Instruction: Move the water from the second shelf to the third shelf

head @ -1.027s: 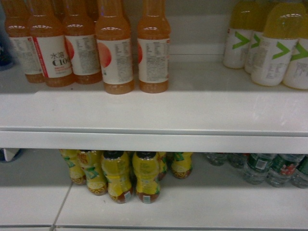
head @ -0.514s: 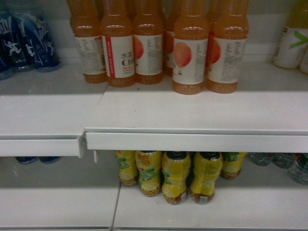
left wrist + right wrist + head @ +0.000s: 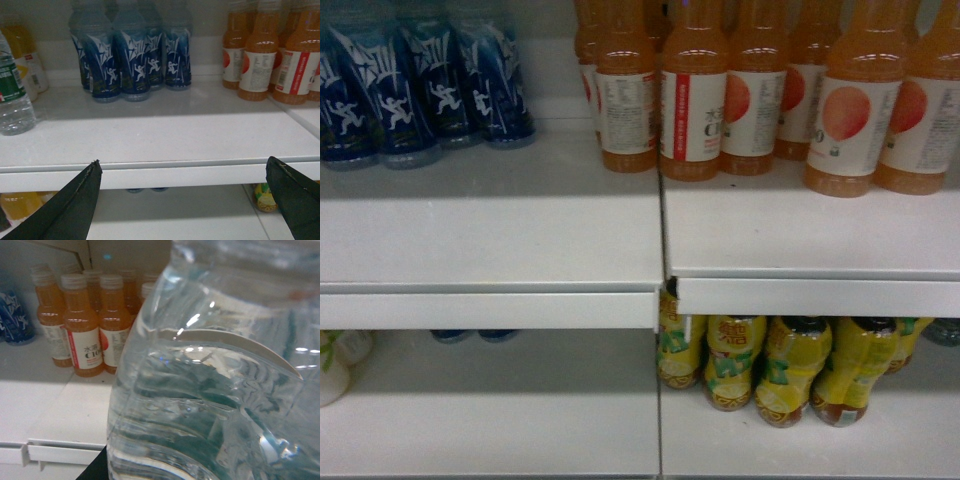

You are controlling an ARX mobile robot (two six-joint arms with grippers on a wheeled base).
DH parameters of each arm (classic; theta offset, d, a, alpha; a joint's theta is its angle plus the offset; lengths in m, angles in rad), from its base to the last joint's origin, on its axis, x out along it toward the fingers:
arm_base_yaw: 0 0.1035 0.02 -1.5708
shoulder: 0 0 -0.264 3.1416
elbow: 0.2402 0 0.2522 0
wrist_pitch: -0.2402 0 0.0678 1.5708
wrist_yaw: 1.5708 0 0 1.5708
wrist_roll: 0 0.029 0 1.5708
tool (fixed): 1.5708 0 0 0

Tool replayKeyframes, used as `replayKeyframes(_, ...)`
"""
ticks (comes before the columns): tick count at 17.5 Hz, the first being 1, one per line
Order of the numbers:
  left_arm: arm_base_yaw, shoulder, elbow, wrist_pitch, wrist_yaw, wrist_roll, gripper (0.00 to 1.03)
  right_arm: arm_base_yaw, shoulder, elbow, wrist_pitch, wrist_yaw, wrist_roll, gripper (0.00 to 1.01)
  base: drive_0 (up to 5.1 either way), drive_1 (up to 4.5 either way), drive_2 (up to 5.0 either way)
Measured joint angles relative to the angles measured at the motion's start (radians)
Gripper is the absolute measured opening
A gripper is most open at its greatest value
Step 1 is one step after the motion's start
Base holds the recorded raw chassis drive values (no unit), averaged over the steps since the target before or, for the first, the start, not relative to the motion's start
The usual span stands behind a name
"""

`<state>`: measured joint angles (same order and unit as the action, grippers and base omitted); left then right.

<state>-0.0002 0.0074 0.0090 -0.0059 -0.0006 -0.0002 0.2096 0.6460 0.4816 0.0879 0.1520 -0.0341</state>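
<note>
A clear ribbed bottle of water [image 3: 215,370] fills the right wrist view, close to the camera. My right gripper [image 3: 200,462] is shut on it; only one dark finger [image 3: 95,467] shows at the bottom left. Another water bottle with a green label [image 3: 12,95] stands at the left end of the shelf in the left wrist view. My left gripper [image 3: 182,162] hangs open in front of that shelf's front edge [image 3: 175,175], with nothing between its fingers. Neither gripper shows in the head view.
Blue sports-drink bottles [image 3: 420,90] stand at the upper shelf's back left and orange drink bottles [image 3: 690,100] at its right. Yellow tea bottles [image 3: 790,370] crowd the lower shelf at the right. A white bottle [image 3: 335,365] sits at the lower left. The two shelf boards [image 3: 665,280] meet at slightly different heights.
The head view has swung left: the orange and yellow bottles slid to the right, the blue bottles came into view, and the water bottles at the lower right left the frame.
</note>
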Motion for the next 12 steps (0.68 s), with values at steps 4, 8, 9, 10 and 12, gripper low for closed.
replayKeyframes(4,0.0,0.0,0.0,0.002,0.0,0.0,0.98,0.0,0.0,0.0,-0.003,0.0,0.0,0.43,-4.9,2.46,2.5)
replayKeyframes(8,0.0,0.0,0.0,0.001,0.001,0.0,0.98,0.0,0.0,0.0,-0.003,-0.001,0.0,0.43,-5.0,2.38,2.4)
replayKeyframes(9,0.0,0.0,0.0,0.003,0.0,0.0,0.98,0.0,0.0,0.0,-0.007,0.0,0.0,0.43,-5.0,2.33,2.3)
replayKeyframes(10,0.0,0.0,0.0,0.003,0.0,0.0,0.98,0.0,0.0,0.0,-0.006,0.0,0.0,0.43,-5.0,2.39,2.4)
replayKeyframes(12,0.0,0.0,0.0,0.004,0.0,0.0,0.98,0.0,0.0,0.0,-0.006,0.0,0.0,0.43,-4.9,2.44,2.4)
